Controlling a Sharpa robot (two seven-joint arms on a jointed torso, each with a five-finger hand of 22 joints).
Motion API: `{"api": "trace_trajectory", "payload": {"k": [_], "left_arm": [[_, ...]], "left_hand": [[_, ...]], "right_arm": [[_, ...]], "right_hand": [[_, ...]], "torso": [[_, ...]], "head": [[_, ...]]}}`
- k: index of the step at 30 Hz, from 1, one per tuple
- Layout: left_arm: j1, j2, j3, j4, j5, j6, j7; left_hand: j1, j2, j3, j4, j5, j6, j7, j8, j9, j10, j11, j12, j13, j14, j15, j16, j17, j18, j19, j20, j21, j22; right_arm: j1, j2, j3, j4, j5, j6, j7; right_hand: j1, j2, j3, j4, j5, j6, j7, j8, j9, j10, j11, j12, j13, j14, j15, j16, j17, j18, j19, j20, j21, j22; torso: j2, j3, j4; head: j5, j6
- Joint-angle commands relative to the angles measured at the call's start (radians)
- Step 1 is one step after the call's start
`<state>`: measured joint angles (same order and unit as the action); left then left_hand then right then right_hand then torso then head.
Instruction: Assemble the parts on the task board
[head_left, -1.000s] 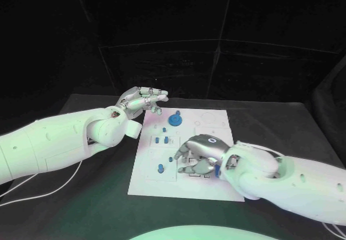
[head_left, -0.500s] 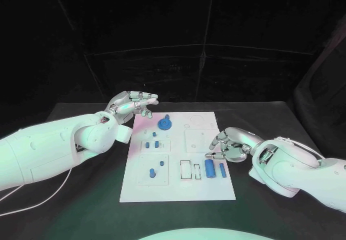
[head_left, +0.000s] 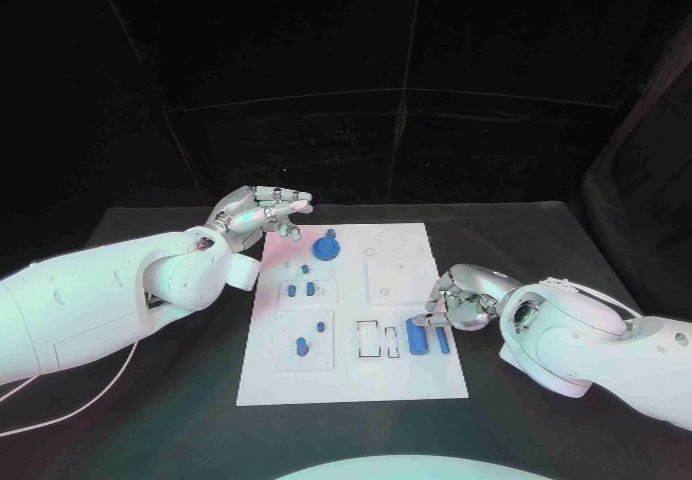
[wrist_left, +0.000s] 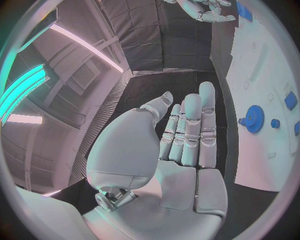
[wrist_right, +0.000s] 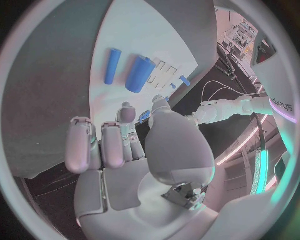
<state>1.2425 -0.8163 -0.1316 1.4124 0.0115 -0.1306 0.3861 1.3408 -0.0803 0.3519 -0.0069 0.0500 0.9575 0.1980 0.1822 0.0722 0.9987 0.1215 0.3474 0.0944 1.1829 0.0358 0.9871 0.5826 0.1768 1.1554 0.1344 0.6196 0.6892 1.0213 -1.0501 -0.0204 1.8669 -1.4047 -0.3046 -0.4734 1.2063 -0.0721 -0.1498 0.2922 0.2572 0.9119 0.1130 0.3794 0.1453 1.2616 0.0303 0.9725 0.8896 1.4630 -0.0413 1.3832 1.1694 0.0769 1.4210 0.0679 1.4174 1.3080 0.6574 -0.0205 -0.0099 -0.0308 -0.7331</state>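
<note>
The white task board (head_left: 400, 372) lies in the middle of the table. A blue gear (head_left: 327, 245) stands near its far edge, with small blue pegs (head_left: 302, 289) behind the middle and another blue part (head_left: 302, 346) in the near left block. Two blue cylinders (head_left: 420, 338) lie side by side near the right edge. My right hand (head_left: 459, 297) hovers just beyond them at the board's right edge, fingers loosely bent, holding nothing. My left hand (head_left: 267, 212) is raised over the far left corner, fingers straight in the left wrist view (wrist_left: 187, 135), empty.
Black table (head_left: 144, 400) surrounds the board on every side. Two empty rectangular slots (head_left: 379, 338) sit beside the cylinders. The right wrist view shows the cylinders (wrist_right: 139, 73) on the board (wrist_right: 144, 35) ahead of the right hand (wrist_right: 125, 145). The gear (wrist_left: 253, 119) lies beside the left hand.
The camera has shifted. My right hand has drawn back from over the board's near middle to its right edge, uncovering the two cylinders lying there. The left hand has hardly moved.
</note>
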Motion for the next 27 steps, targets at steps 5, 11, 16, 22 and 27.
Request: {"api": "trace_trajectory", "payload": {"k": [5, 11, 16, 22, 27], "left_arm": [[0.001, -0.003, 0.000, 0.003, 0.003, 0.013, 0.003], [0.001, -0.003, 0.000, 0.003, 0.003, 0.014, 0.003], [0.001, -0.003, 0.000, 0.003, 0.003, 0.015, 0.002], [0.001, -0.004, 0.000, 0.003, 0.003, 0.016, 0.001], [0.001, -0.005, 0.000, 0.003, 0.003, 0.017, 0.000]], "left_hand": [[0.006, 0.006, -0.006, 0.002, 0.000, -0.009, -0.001, 0.005, -0.002, -0.006, 0.002, 0.001, 0.000, -0.007, 0.001, -0.004, 0.000, 0.005, -0.007, 0.000, -0.003, -0.001], [0.006, 0.006, -0.006, 0.002, 0.000, -0.009, -0.001, 0.005, -0.002, -0.006, 0.002, 0.001, 0.000, -0.007, 0.001, -0.004, 0.000, 0.005, -0.007, 0.000, -0.003, -0.001], [0.006, 0.006, -0.006, 0.002, 0.000, -0.009, -0.001, 0.005, -0.002, -0.006, 0.002, 0.001, 0.000, -0.007, 0.001, -0.004, 0.000, 0.005, -0.007, 0.000, -0.003, -0.001], [0.006, 0.006, -0.006, 0.002, 0.000, -0.009, -0.001, 0.005, -0.002, -0.006, 0.002, 0.001, 0.000, -0.007, 0.001, -0.004, 0.000, 0.005, -0.007, 0.000, -0.003, -0.001], [0.006, 0.006, -0.006, 0.002, 0.000, -0.009, -0.001, 0.005, -0.002, -0.006, 0.002, 0.001, 0.000, -0.007, 0.001, -0.004, 0.000, 0.005, -0.007, 0.000, -0.003, -0.001]], "right_arm": [[-0.010, 0.024, 0.000, -0.011, -0.046, 0.079, -0.065], [-0.014, 0.040, 0.000, -0.024, -0.068, 0.105, -0.080], [-0.017, 0.054, 0.000, -0.035, -0.098, 0.120, -0.087], [-0.024, 0.072, -0.001, -0.046, -0.116, 0.150, -0.091], [-0.034, 0.082, -0.001, -0.053, -0.125, 0.169, -0.094]], "right_hand": [[-0.016, -0.002, -0.009, 0.001, -0.007, -0.007, -0.003, 0.014, 0.003, 0.010, -0.001, 0.014, 0.016, 0.044, -0.002, 0.009, 0.005, -0.019, 0.005, -0.001, 0.006, 0.022], [-0.020, 0.002, -0.013, 0.001, -0.010, -0.003, -0.006, 0.028, 0.008, 0.013, -0.004, 0.024, 0.032, 0.043, -0.003, 0.010, 0.008, -0.019, 0.004, -0.001, 0.006, 0.023], [-0.020, 0.007, -0.014, 0.001, -0.010, -0.002, -0.007, 0.033, 0.010, 0.014, -0.005, 0.027, 0.037, 0.043, -0.004, 0.010, 0.008, -0.019, 0.004, -0.002, 0.007, 0.023], [-0.017, 0.014, -0.014, 0.000, -0.009, 0.000, -0.009, 0.041, 0.014, 0.015, -0.006, 0.031, 0.045, 0.043, -0.005, 0.010, 0.009, -0.019, 0.004, -0.003, 0.007, 0.023], [-0.014, 0.023, -0.016, -0.001, -0.008, 0.006, -0.012, 0.053, 0.020, 0.016, -0.009, 0.033, 0.053, 0.043, -0.007, 0.011, 0.010, -0.019, 0.003, -0.004, 0.007, 0.024]], "torso": [[0.002, -0.0002, 0.0017], [0.002, 0.0000, 0.0007], [0.003, 0.0001, 0.0021], [0.002, -0.0012, 0.0025], [0.002, -0.0011, 0.0015]], "head": [[-0.002, -0.004], [-0.003, -0.007], [-0.003, -0.010], [-0.001, -0.013], [0.001, -0.017]]}}
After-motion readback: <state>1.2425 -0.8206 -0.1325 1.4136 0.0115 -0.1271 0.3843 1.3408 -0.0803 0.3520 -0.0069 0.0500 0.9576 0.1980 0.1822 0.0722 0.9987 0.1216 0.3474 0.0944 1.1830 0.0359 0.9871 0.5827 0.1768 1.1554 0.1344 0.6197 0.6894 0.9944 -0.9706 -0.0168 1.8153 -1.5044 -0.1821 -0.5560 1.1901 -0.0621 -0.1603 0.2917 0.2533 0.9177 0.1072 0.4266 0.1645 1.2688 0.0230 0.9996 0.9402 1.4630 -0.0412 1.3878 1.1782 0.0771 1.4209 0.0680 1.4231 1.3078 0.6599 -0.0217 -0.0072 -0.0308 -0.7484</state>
